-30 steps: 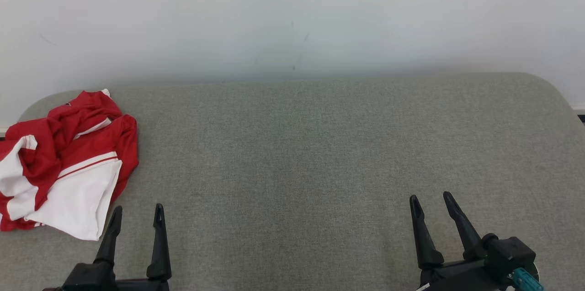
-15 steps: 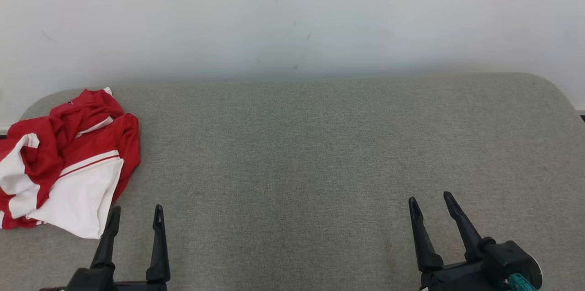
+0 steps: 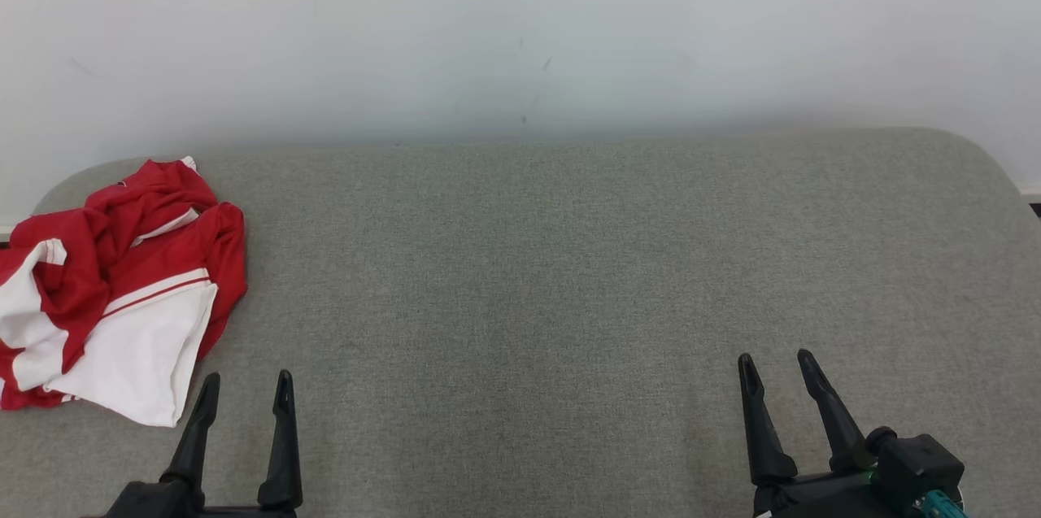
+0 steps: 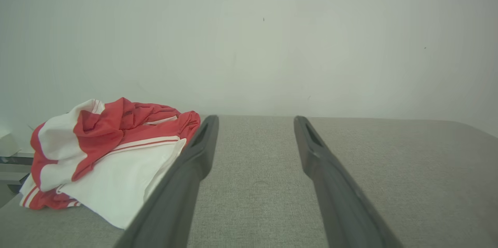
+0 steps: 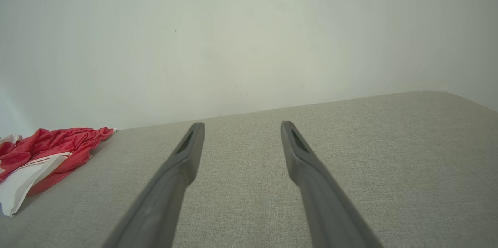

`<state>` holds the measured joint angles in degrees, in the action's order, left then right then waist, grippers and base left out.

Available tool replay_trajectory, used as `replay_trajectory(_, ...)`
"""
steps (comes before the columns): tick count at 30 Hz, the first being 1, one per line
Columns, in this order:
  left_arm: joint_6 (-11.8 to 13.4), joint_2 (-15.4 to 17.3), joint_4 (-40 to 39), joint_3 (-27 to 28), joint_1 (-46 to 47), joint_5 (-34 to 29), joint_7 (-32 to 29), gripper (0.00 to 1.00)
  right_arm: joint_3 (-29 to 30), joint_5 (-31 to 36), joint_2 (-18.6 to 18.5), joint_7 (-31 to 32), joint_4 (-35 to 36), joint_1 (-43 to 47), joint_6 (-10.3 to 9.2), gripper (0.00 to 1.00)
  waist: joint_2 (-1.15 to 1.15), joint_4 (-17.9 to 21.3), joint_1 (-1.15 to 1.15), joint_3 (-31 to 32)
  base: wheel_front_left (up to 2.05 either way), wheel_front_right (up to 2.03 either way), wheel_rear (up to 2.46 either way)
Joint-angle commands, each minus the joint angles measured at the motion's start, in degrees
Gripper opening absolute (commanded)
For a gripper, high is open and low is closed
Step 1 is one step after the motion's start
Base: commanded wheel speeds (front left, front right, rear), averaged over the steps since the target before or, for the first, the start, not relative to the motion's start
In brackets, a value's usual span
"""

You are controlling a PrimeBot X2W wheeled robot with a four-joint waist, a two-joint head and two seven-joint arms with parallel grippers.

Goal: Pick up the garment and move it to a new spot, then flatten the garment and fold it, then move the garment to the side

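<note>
The garment (image 3: 114,290), red with white panels, lies crumpled at the far left of the grey padded table (image 3: 553,274). In the left wrist view the garment (image 4: 105,154) lies left of my fingers; in the right wrist view the garment (image 5: 42,158) is far off at the left edge. My left gripper (image 3: 248,384) stands open near the front edge, just right of the garment's white corner and apart from it, holding nothing. At the front right my right gripper (image 3: 774,362) is open and empty over bare fabric.
A pale wall (image 3: 520,30) rises right behind the table's far edge. The table's corners are rounded, and its right end (image 3: 996,168) drops off beside a dark strip of floor. Bare grey fabric stretches between the two grippers.
Both grippers have slipped a little lower in the head view, the right one also slightly to the right. The garment lies unchanged.
</note>
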<state>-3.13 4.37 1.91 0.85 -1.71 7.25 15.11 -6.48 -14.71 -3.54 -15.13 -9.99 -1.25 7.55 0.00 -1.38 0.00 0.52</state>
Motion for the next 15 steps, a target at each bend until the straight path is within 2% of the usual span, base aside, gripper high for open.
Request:
replay_trajectory(1, -0.4, -0.1, 0.3, 0.3, -0.5, 0.6, 0.1, 1.00, 0.1, -0.6, -0.1, 0.0, -0.2, 0.1, -0.12, 1.00, 0.00, 0.0, 0.00, 0.0, 0.00, 0.00, 0.00)
replay_trajectory(15, -1.8, -1.0, 1.6, 1.3, -0.1, -0.3, 0.1, 1.00, -0.4, -1.5, -0.5, 0.0, -0.7, -0.1, -0.12, 1.00, 0.00, 0.0, 0.00, -0.1, 0.00, 0.00, 0.00)
